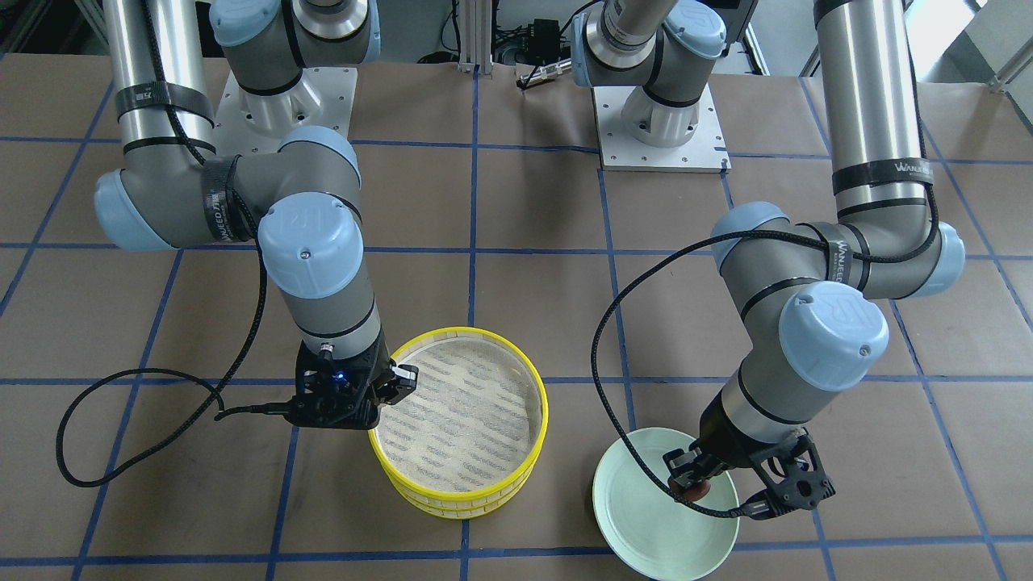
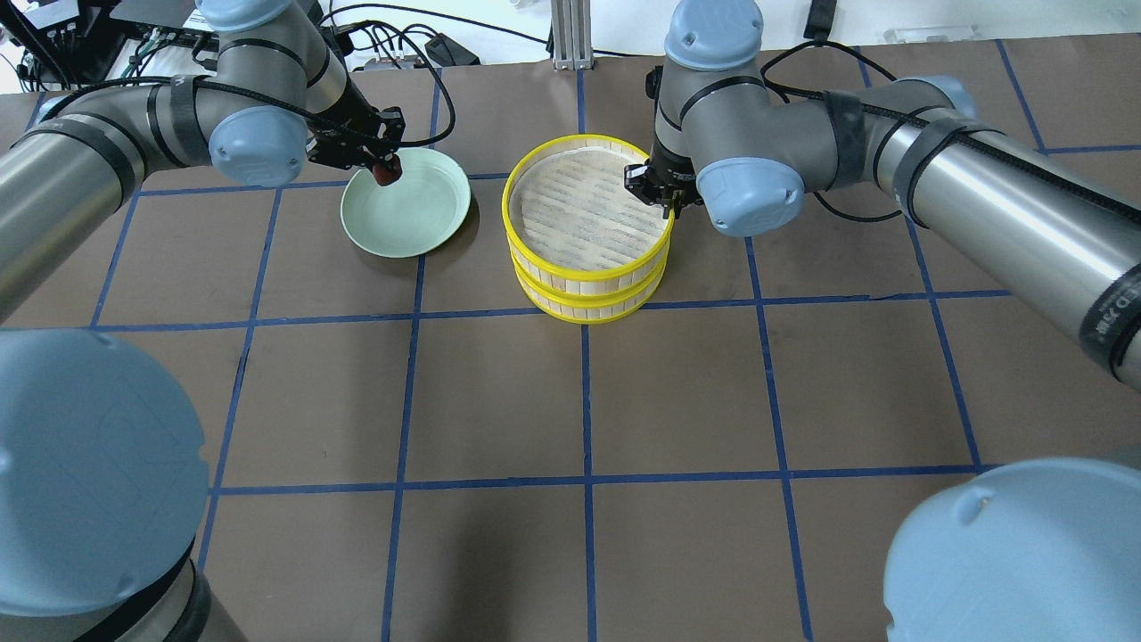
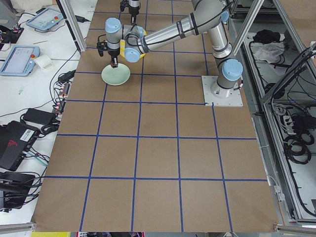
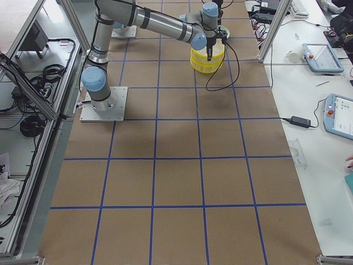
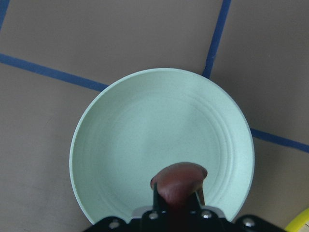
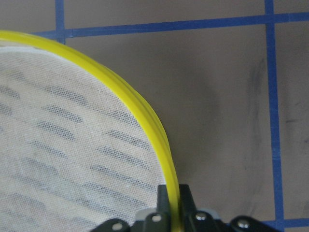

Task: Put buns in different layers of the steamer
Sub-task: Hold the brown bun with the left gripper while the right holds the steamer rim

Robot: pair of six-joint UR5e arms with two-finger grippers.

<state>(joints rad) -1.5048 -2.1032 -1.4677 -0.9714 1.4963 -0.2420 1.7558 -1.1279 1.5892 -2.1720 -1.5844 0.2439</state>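
The two steamer layers are stacked: the top tray (image 2: 588, 139) sits on the lower tray (image 2: 588, 308), both with yellow rims. The top tray's mesh floor is bare. My right gripper (image 2: 667, 203) is shut on the top tray's rim (image 6: 145, 113), one finger inside and one outside. My left gripper (image 2: 385, 169) is shut on the dark reddish-brown bun (image 5: 178, 180) and holds it over the edge of the pale green plate (image 5: 145, 135). The cream-white bun is out of view.
The plate (image 2: 419, 214) lies to the left of the steamer stack in the overhead view. The table is brown with a blue tape grid. A black cable (image 1: 121, 387) loops in the air beside the right arm. The arm bases stand at the robot side.
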